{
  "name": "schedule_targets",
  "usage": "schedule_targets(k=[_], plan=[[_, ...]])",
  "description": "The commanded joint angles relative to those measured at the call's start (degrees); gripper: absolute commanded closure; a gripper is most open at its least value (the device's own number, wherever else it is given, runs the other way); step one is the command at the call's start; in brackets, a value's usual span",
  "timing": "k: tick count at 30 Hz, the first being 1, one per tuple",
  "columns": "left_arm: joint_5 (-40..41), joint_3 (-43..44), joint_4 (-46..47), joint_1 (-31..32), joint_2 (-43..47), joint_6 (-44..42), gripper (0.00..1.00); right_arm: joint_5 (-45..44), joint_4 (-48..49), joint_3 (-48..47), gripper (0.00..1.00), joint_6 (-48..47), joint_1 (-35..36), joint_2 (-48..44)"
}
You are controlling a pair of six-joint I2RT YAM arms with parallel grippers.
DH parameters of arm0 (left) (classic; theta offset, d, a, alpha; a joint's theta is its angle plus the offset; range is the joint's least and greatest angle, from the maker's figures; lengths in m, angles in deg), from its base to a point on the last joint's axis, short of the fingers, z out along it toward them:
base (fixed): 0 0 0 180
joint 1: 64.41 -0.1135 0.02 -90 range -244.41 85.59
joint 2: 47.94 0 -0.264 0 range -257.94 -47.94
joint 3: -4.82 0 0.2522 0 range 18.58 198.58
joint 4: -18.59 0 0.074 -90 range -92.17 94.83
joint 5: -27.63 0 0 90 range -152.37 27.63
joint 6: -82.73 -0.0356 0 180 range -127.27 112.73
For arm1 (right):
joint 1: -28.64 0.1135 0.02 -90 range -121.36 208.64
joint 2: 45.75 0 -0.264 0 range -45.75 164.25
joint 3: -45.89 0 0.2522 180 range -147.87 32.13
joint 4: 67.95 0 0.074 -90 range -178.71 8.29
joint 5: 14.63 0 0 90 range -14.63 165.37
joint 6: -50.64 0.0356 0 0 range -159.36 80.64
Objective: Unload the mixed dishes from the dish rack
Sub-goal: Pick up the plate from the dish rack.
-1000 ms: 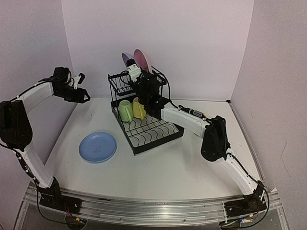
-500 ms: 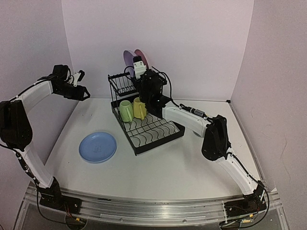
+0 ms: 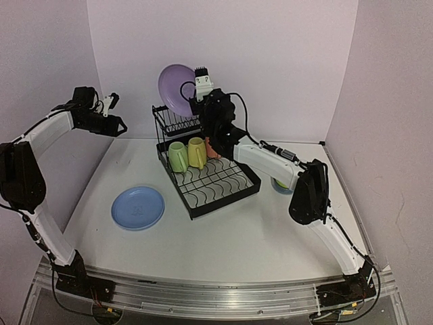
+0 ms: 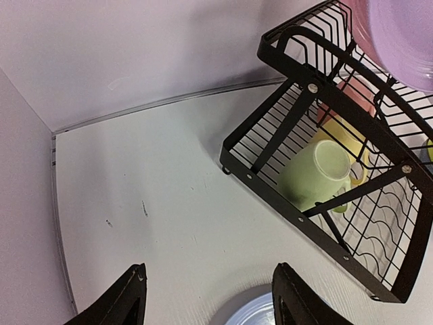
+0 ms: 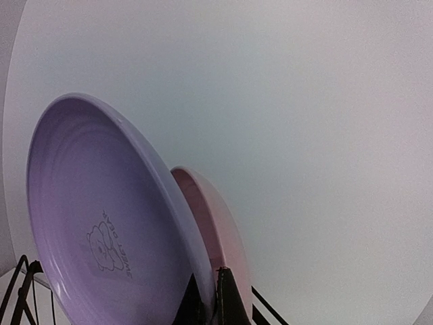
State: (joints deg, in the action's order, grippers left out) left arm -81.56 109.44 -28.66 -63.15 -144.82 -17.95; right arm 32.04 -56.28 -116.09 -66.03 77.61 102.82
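My right gripper (image 3: 200,93) is shut on the rim of the purple plate (image 3: 175,88) and holds it tilted above the upper shelf of the black dish rack (image 3: 222,204). In the right wrist view its fingers (image 5: 227,298) pinch the purple plate's edge (image 5: 101,223), with the pink plate (image 5: 216,223) just behind. A light green mug (image 3: 177,156), a yellow mug (image 3: 196,152) and a pink mug (image 3: 212,149) sit in the rack's tray. The blue plate (image 3: 138,207) lies flat on the table. My left gripper (image 3: 116,116) is open and empty, high at the left; its wrist view (image 4: 210,281) shows the rack (image 4: 298,217).
Small bowls (image 3: 281,184) sit on the table to the right of the rack, partly hidden behind my right arm. Walls close in at the left, back and right. The rim of the blue plate (image 4: 264,313) shows below my left gripper.
My right gripper has lifted the purple plate up and to the left, out of the upper shelf. My left gripper has drifted slightly up and back.
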Motion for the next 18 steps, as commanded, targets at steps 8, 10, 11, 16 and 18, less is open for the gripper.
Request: schedule_targets(k=[8,10,11,16,18], plan=[[-11.03,7.14,3.43,0.33,1.81,-5.24,0.33,4.62,2.59,3.39,1.0,10.48,1.28,-11.14],[-17.53,7.78,5.45,0.33,4.13,-6.32,0.29,5.99,1.24,6.66,1.0,14.24,1.36,-14.07],[-20.62,7.6,7.35,0.33,5.76,-6.4,0.27,6.9,-0.39,8.07,1.0,16.35,1.41,-15.49],[-30.0,7.67,17.75,0.33,12.55,-4.43,0.15,11.84,-10.38,10.98,1.0,22.18,2.05,-19.91],[-32.37,11.2,16.81,0.33,12.82,-4.58,0.13,13.13,-13.75,11.91,1.0,22.19,2.56,-21.14]])
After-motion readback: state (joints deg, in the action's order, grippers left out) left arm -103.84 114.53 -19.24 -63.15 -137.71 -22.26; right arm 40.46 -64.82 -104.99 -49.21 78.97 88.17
